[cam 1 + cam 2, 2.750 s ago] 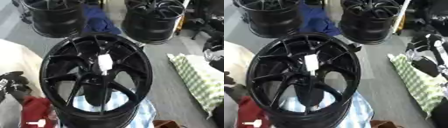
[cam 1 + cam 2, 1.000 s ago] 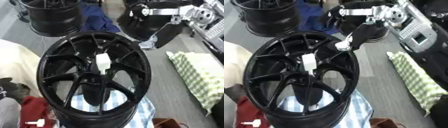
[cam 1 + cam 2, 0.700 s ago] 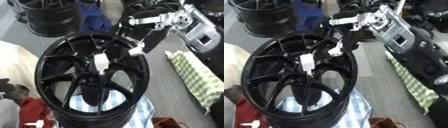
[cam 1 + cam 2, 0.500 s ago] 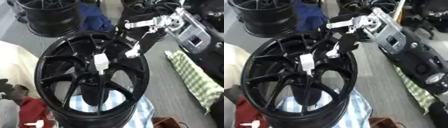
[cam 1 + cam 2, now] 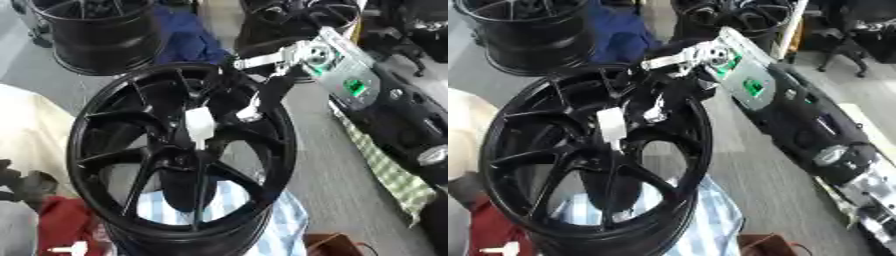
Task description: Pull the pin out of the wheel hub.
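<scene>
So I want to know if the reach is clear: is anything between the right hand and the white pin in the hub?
Nothing visible. The right hand is over the wheel, just right of the pin, which stands up from the hub with only open space between spokes beside it.

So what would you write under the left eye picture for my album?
The robot's right hand reaches over the black wheel toward the white pin standing in its hub.
</scene>
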Action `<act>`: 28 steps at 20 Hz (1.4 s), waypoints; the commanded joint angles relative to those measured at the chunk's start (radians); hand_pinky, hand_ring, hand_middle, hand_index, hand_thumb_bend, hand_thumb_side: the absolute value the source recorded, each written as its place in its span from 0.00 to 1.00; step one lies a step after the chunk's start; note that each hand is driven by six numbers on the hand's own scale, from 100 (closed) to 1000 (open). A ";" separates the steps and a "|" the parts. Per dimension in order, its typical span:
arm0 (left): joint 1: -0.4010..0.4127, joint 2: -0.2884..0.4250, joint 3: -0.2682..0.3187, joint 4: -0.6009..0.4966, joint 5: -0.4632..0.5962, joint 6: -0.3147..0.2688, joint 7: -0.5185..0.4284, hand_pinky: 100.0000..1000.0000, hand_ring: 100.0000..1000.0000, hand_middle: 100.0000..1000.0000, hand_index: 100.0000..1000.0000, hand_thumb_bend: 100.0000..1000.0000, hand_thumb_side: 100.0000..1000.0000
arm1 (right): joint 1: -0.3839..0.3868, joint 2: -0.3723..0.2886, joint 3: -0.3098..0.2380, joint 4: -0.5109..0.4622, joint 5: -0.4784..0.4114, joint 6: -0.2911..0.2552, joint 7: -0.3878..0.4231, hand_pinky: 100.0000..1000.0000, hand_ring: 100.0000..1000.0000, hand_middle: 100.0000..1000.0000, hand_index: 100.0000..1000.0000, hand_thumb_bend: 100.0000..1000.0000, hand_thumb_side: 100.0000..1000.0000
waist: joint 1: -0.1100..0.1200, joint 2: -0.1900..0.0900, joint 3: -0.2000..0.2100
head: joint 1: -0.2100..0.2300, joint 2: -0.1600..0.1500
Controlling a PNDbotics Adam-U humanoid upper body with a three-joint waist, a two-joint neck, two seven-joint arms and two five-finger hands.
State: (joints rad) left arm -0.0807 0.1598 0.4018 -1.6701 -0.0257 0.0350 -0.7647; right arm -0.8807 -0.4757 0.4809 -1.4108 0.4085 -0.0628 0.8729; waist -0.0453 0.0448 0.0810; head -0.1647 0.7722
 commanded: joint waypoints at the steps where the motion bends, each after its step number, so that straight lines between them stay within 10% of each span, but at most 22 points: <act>1: -0.011 0.014 0.003 -0.014 0.006 0.000 -0.002 0.60 0.73 0.63 0.82 0.00 0.71 | -0.030 0.003 -0.007 0.009 0.021 -0.007 0.013 0.81 0.88 0.91 0.95 0.24 0.39 | 0.007 -0.014 0.001 | -0.006 -0.002; 28: -0.017 0.008 -0.001 -0.016 0.010 0.005 -0.008 0.60 0.72 0.63 0.82 0.00 0.71 | -0.024 0.110 -0.004 0.138 0.154 -0.060 0.020 0.76 0.78 0.69 0.80 0.23 0.39 | 0.010 -0.018 0.023 | -0.018 -0.002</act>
State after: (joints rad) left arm -0.0837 0.1585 0.4013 -1.6701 -0.0224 0.0394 -0.7694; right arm -0.8878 -0.3592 0.4895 -1.2686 0.5529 -0.1185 0.8979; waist -0.0396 0.0403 0.1037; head -0.1794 0.7722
